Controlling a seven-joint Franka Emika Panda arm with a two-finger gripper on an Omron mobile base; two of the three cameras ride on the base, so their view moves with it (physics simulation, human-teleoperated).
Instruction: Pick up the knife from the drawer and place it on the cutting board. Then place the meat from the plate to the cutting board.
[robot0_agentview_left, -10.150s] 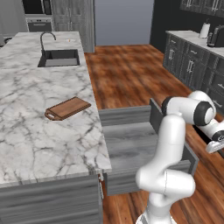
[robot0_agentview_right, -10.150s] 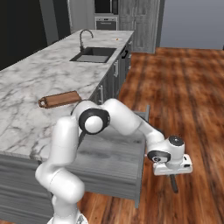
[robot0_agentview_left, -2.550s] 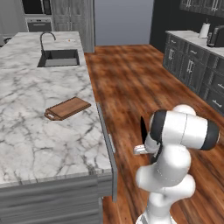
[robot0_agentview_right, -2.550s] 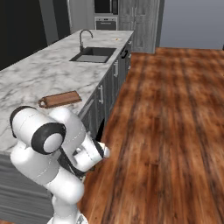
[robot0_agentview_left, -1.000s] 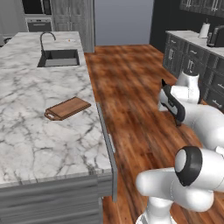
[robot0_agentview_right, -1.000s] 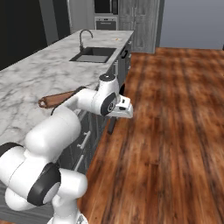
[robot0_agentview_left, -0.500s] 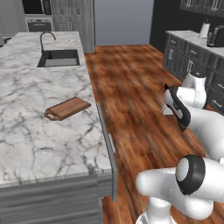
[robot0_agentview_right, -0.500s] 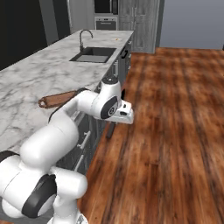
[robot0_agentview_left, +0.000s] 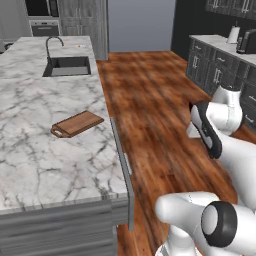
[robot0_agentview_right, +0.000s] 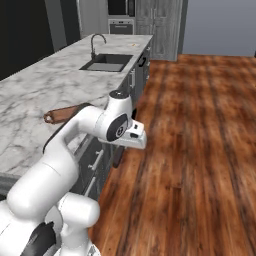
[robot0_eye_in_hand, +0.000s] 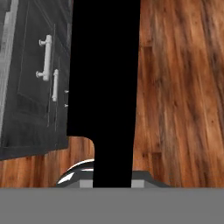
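Claw (robot0_agentview_right: 120, 150) is clamped on the knife (robot0_eye_in_hand: 105, 87), carried out over the wood floor (robot0_agentview_left: 150, 110) beside the marble surface (robot0_agentview_left: 45, 155). Since a second ago the arm has been swung slightly further from the island. Drawer (robot0_agentview_left: 122, 170) is seen shut now. Cutting board (robot0_agentview_left: 77, 123) lies untouched on the surface, well apart; knife placement judged not yet done.

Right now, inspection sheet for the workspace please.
Surface: marble counter, mostly bare.
Job's things: board on the counter, nothing on it; knife in the tool, blade black against the floor; drawer front closed.
Clutter: nothing seen.
Tool: shut on knife, out over the wood floor beside the counter.
Cables: nothing seen.
Surroundings: sink with faucet at the counter's far end, dark cabinets.
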